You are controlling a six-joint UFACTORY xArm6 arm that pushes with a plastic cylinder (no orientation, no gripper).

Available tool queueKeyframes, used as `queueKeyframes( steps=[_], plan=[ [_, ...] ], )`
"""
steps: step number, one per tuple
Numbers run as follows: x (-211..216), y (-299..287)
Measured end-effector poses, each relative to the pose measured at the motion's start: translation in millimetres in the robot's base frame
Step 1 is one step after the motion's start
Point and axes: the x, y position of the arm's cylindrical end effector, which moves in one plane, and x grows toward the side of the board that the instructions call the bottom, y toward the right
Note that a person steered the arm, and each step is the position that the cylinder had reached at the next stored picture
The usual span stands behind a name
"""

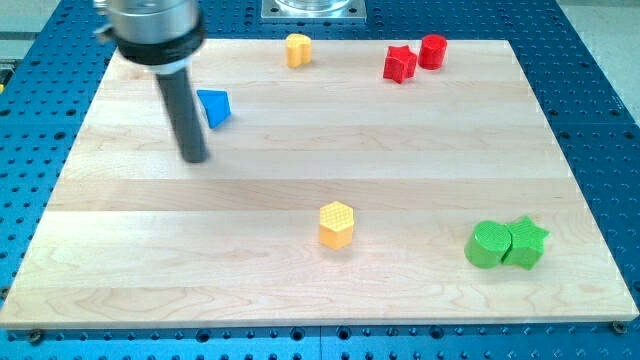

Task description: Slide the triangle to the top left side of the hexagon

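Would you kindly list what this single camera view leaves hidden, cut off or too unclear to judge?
- My tip: motion-blurred, its exact end is soft; it lies below and left of the triangle.
- Arm: cut off by the view's top.
- Green star and green round block: touching or just apart, unclear.
- Yellow block at the top: shape too small to tell.

A lab: wooden board on a blue perforated bench.
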Motion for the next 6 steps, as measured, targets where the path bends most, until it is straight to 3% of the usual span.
queueKeyframes(
  steps=[1, 2, 3, 4, 5, 6],
  plan=[
    [-48.8, -36.4],
    [-83.3, 5.2],
    [-52.8, 85.7],
    [-43.3, 129.1],
    [-71.7, 143.9],
    [-24.6, 180.9]
  ],
)
